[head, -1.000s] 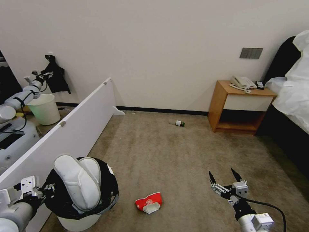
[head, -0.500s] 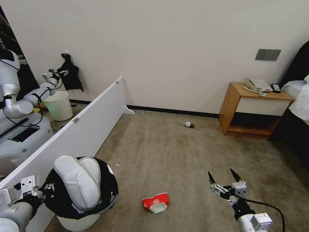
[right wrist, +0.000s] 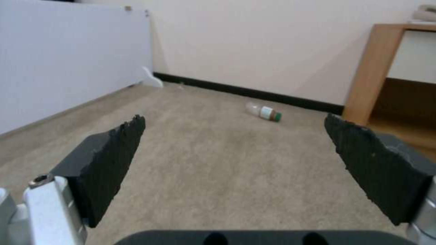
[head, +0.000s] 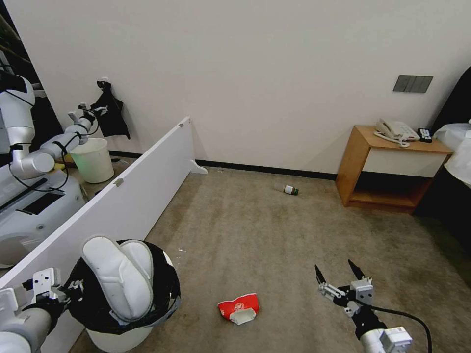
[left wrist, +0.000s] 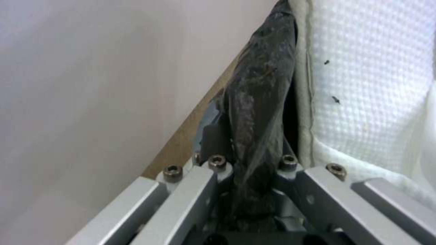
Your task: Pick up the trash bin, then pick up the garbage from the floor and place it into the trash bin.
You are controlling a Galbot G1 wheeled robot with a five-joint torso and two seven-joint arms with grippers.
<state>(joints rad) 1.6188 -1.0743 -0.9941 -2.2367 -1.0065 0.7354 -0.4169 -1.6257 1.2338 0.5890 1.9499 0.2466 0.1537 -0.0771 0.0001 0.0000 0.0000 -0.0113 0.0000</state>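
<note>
The trash bin, white with a black bag over its rim, hangs at my lower left with two white slippers sticking out of it. My left gripper is shut on the bin's rim. The left wrist view shows the black bag rim pinched between the fingers, with slipper fabric beside it. My right gripper hovers open and empty over the floor. A red-and-white packet lies left of it. A small green-capped bottle lies near the far wall, and also shows as the bottle ahead of the open right gripper.
A long white panel runs along my left. Behind it are a pale bucket and another robot's arm. A wooden nightstand with a phone stands against the far wall, at the right, with a bed edge beyond.
The whole view has swung left, so the bottle, nightstand and packet sit further right in the picture. My right gripper sits slightly lower. Both grippers hold the same state.
</note>
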